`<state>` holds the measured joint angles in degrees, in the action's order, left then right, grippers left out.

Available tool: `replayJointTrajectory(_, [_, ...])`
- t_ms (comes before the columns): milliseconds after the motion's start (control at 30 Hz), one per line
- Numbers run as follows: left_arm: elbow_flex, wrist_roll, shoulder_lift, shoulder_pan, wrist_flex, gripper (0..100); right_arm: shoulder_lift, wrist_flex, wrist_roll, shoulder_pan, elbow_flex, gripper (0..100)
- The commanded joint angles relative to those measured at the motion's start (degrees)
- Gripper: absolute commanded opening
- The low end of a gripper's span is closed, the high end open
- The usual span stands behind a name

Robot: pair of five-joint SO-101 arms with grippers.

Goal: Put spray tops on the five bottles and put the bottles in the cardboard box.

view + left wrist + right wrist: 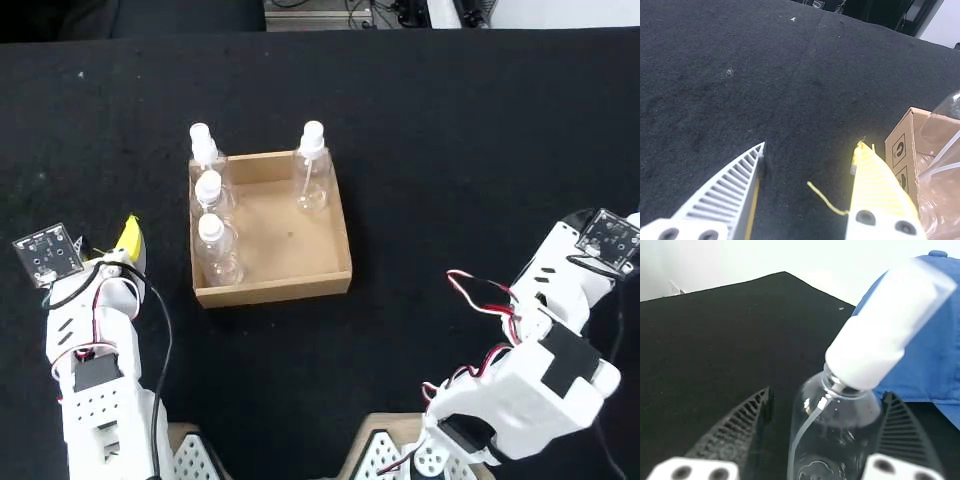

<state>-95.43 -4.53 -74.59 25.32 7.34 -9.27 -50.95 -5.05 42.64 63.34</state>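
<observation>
Closest to me, my right hand (827, 395) is open around the fifth bottle's clear body, one finger against its side. Its white spray top (885, 325) is already on and leans away from the wrist. My left hand (811, 147) is spread with nothing between its fingers, low over the bare desk (450, 130), just beside the left wall of the cardboard box (270, 290).

Further out, the box sits open and upright, and I count four bottles in it, all standing and all capped. The near-left bottle (217, 248), the middle-left bottle (210, 192) and the far-left bottle (204, 150) line the left wall. The far-right bottle (312, 165) stands alone in the far right corner. The rest of the box floor is bare.

By my reckoning the capping is done on all five, and four are boxed. What is left is gripping the fifth bottle, carrying it across and setting it down in that open space.
</observation>
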Motion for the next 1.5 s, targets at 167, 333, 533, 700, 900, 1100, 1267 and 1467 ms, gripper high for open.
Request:
replayJointTrajectory(167, [-0.04,0.09,-0.97,-0.4,-1.14,26,1.98,0.53,-0.09,2.2,-5.76,29.6])
replayJointTrajectory(333, [-0.13,0.09,-0.97,-0.4,-1.14,26,-5.14,0.0,-0.09,3.34,-11.03,29.7])
replayJointTrajectory(533, [-0.13,0.09,-0.97,-0.4,-1.32,26,-7.96,-0.09,-0.09,3.6,-12.35,29.7])
replayJointTrajectory(700, [-0.13,0.09,-0.97,-0.4,-1.32,26,-7.96,-0.09,-0.09,3.6,-12.35,29.4])
replayJointTrajectory(900, [-0.13,0.09,-0.97,-0.4,-1.32,26,-7.87,-0.09,-0.09,3.6,-11.38,22.2])
replayJointTrajectory(1100, [-0.13,0.09,-0.97,-0.4,-1.32,26,-7.87,-3.43,0.44,4.92,-10.33,2.2])
replayJointTrajectory(1267, [-0.13,0.09,-0.97,-0.4,-1.49,26,-4.53,-10.37,0.44,5.01,-3.47,1.1])
replayJointTrajectory(1467, [-0.04,0.09,-0.97,-0.4,-1.58,26,14.11,-10.64,0.53,-1.41,11.3,1.1])
